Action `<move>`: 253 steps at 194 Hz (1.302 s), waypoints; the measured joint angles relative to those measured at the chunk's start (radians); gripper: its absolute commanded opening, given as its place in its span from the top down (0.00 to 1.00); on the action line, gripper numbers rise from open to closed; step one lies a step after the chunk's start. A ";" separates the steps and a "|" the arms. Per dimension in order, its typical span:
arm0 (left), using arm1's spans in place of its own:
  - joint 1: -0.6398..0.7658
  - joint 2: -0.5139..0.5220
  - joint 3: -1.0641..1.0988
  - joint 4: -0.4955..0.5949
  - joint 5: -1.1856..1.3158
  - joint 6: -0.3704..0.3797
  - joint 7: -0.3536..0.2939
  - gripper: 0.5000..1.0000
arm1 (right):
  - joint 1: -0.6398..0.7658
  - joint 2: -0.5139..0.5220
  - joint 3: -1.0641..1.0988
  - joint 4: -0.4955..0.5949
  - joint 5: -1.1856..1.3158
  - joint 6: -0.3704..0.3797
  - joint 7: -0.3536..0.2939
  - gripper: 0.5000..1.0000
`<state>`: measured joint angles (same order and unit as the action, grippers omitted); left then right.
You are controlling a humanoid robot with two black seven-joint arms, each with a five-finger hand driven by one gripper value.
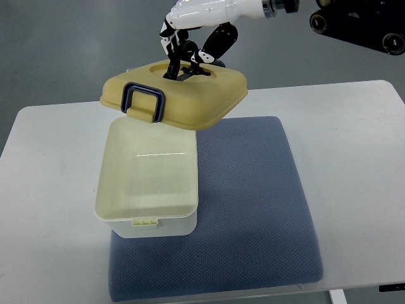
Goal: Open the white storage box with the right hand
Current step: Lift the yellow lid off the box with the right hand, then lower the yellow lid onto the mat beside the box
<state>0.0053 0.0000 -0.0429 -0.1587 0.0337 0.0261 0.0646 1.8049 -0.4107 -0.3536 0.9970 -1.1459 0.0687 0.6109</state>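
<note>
The right hand (190, 54), fingers curled into the handle recess, holds the lid (174, 95) clear of the white storage box (149, 183) (now open, on the blue mat (253, 209)); only setting it down seems left.

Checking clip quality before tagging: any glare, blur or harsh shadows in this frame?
Top view: sharp overall, lighting even; a thin glare streak inside the open storage box; soft shadow under the lifted lid on the blue mat; right robot hand shows no motion blur.
</note>
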 measured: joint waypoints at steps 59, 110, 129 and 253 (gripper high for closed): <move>0.000 0.000 0.000 0.000 0.000 0.000 0.000 0.00 | -0.131 -0.137 0.000 -0.014 -0.009 -0.026 0.000 1.00; 0.000 0.000 0.000 0.000 0.000 0.000 0.000 0.00 | -0.263 -0.172 -0.001 -0.015 -0.015 -0.082 0.000 1.00; 0.000 0.000 0.000 0.000 0.000 0.000 0.000 0.00 | -0.307 -0.172 -0.002 -0.019 -0.018 -0.101 0.000 1.00; 0.000 0.000 0.000 0.001 0.000 0.000 0.000 0.00 | -0.464 -0.155 -0.012 -0.038 -0.024 -0.176 0.000 1.00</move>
<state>0.0049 0.0000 -0.0429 -0.1582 0.0337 0.0261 0.0643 1.3410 -0.5655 -0.3657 0.9585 -1.1700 -0.1073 0.6109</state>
